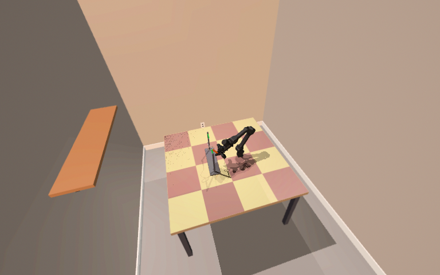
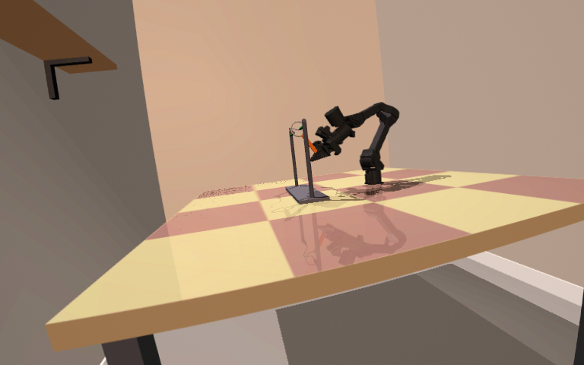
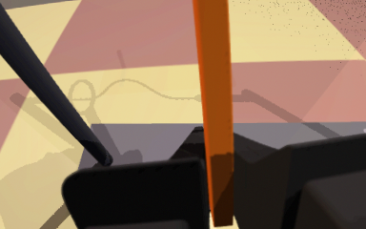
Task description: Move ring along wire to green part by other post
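Note:
My gripper (image 1: 218,153) (image 2: 315,153) (image 3: 205,134) is shut on the orange handle (image 1: 214,151) (image 2: 310,143) (image 3: 216,72), which slants up to the ring. The thin grey ring (image 2: 296,122) is near the top of the near post (image 1: 213,163) (image 2: 308,163) (image 3: 48,76), around the near green part (image 2: 300,128) or close to its inner end. The wire's shadow passes through the ring's shadow in the wrist view. Whether ring and wire touch is too small to tell. The other green part (image 1: 208,136) (image 2: 291,134) is by the far post (image 2: 293,159).
The posts stand on a grey base plate (image 1: 212,158) (image 2: 320,198) (image 3: 143,138) on the checkered table (image 1: 223,200) (image 2: 223,258). The near post rises close to my left finger in the wrist view. An orange shelf (image 1: 84,149) (image 2: 25,25) is on the wall, away from the arm.

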Motion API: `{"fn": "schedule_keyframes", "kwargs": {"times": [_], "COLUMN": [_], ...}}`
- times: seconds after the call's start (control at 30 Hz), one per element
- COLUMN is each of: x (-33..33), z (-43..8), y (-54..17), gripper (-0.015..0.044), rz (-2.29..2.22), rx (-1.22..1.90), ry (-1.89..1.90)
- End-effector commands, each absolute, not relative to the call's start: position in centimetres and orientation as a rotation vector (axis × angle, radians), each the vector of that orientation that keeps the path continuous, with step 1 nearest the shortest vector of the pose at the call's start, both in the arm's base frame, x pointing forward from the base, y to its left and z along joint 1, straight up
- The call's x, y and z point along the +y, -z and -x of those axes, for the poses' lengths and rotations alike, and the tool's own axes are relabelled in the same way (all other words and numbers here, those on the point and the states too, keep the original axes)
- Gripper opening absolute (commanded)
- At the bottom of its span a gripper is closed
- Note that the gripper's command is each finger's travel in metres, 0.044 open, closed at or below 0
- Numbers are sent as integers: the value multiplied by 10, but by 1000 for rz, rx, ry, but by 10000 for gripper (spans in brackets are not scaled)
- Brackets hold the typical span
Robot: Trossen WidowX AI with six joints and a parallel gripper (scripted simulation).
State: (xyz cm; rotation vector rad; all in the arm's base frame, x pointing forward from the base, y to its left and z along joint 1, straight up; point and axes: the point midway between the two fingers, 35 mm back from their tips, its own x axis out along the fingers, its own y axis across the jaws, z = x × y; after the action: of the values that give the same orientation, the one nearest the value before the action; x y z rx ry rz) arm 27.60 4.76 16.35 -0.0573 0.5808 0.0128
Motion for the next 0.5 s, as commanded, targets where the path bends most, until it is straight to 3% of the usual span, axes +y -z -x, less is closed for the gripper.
{"fn": "schedule_keyframes", "kwargs": {"times": [0.0,0.47], "x": [59,79], "z": [-283,-286], "y": [-155,-154], "gripper": [-150,-150], "rz": [8,-29], "rx": [501,466], "ry": [18,41]}}
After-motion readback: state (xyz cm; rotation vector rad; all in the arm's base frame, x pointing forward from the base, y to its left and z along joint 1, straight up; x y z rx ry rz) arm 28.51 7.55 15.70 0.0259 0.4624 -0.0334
